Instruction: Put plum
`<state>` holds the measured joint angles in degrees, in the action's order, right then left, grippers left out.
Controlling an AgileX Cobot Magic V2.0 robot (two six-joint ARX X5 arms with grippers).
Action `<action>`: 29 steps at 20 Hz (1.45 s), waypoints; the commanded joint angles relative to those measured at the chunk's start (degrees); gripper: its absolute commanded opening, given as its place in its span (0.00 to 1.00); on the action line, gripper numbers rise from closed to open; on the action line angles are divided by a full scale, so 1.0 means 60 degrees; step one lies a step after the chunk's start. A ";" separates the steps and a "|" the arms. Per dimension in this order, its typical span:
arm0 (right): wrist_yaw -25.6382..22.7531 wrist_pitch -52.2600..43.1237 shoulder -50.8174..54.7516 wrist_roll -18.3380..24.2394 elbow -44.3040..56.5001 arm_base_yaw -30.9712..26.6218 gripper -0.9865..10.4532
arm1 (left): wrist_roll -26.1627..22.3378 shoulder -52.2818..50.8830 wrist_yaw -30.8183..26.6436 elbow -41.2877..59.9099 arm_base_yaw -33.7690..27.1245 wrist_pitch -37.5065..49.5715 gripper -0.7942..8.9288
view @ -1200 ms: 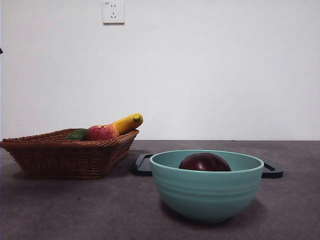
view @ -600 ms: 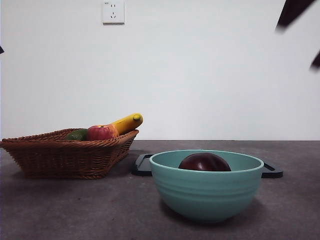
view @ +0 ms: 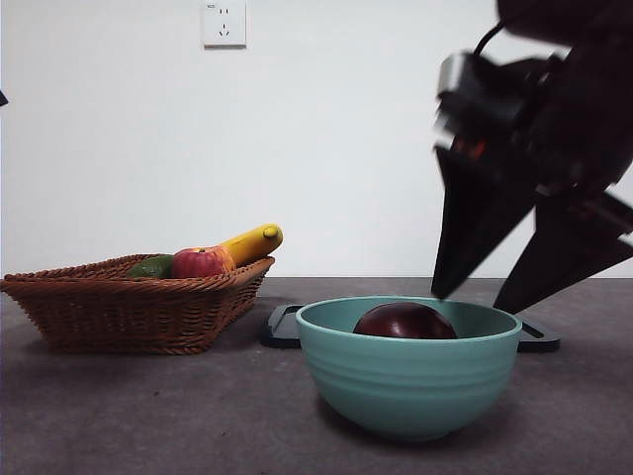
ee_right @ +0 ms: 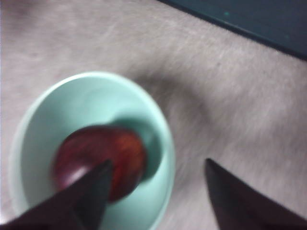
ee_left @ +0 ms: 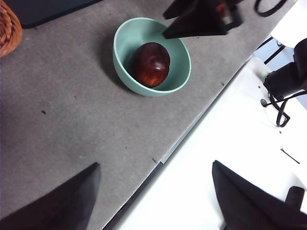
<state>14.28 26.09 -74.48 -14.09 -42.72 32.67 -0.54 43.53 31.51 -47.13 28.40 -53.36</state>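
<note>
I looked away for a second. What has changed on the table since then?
The right gripper has come down from the upper corner with jaws open and now hangs just above the teal bowl, near the plum, holding nothing. Plum, bowl and the basket of fruit have not moved.

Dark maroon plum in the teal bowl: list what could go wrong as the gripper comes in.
1. The right gripper, jaws open, hangs over the rim of the teal ceramic bowl; one jaw could strike it and shove the bowl.
2. The smooth, glossy dark maroon plum may slip or roll inside the bowl as the jaws close.
</note>
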 commanded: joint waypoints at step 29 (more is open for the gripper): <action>-0.0634 -0.0222 -0.2841 0.0656 -0.3945 -0.1628 0.09 | -0.0007 0.0062 0.0044 -0.0066 0.0036 0.0317 0.47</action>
<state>10.41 25.12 -90.98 -11.27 -65.49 22.39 -0.51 43.55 31.51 -47.13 28.40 -52.05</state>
